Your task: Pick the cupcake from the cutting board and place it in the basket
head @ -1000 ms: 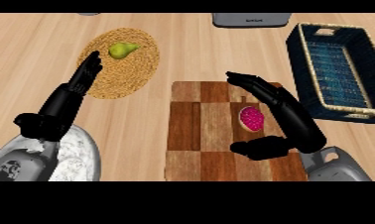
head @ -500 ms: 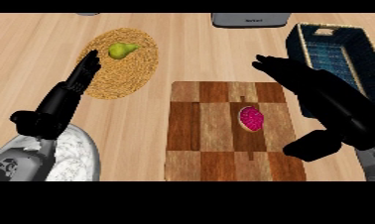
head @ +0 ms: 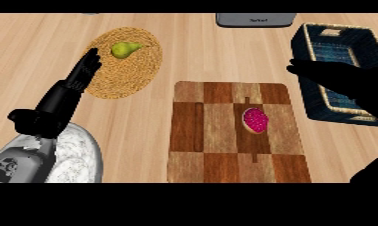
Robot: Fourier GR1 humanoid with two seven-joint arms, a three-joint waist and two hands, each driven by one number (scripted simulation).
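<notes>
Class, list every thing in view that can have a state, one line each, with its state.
cupcake: lying on the cutting board, not held
cutting board: lying flat, carrying the cupcake
basket: no cupcake inside
pear: lying on the woven mat
left hand: open, resting, fingers up
right hand: open, over the basket, holding nothing

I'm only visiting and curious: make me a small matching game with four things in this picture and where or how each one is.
Things:
1. cupcake
2. pear
3. basket
4. left robot hand

Descriptions:
A. dark blue, at the far right
B. on the wooden board
C. open, fingers up, at the left
D. on the round woven mat

Pairs: 1-B, 2-D, 3-A, 4-C
</notes>
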